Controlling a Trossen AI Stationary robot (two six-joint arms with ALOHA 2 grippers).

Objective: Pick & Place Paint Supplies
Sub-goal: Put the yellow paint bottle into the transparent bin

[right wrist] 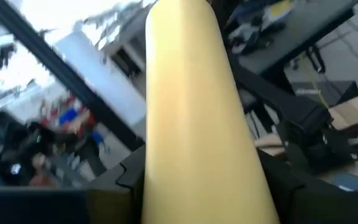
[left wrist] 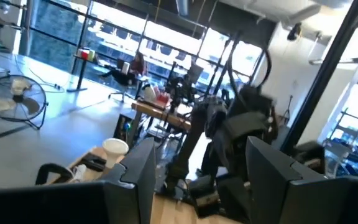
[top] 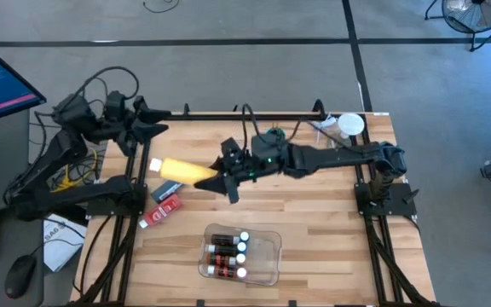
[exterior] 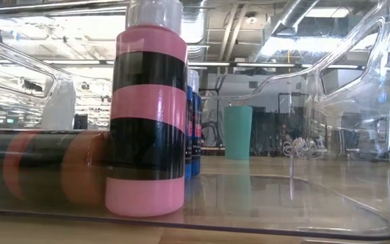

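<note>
Gripping the yellow bottle (top: pixel 186 170), the right gripper (top: pixel 227 179) shows no readable label; left gripper (left wrist: pixel 197 180) stands apart.

— Where do the cameras sit?
— One looks straight down on the tabletop (top: pixel 314 222). One sits low, peering through the clear tray (exterior: pixel 330 88), also seen from above.
— The wrists?
— Left faces the room; right presses against the yellow bottle (right wrist: pixel 197 124).

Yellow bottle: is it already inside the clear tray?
No. In the high view the yellow bottle is held by the right gripper up-left of the clear tray.
</note>
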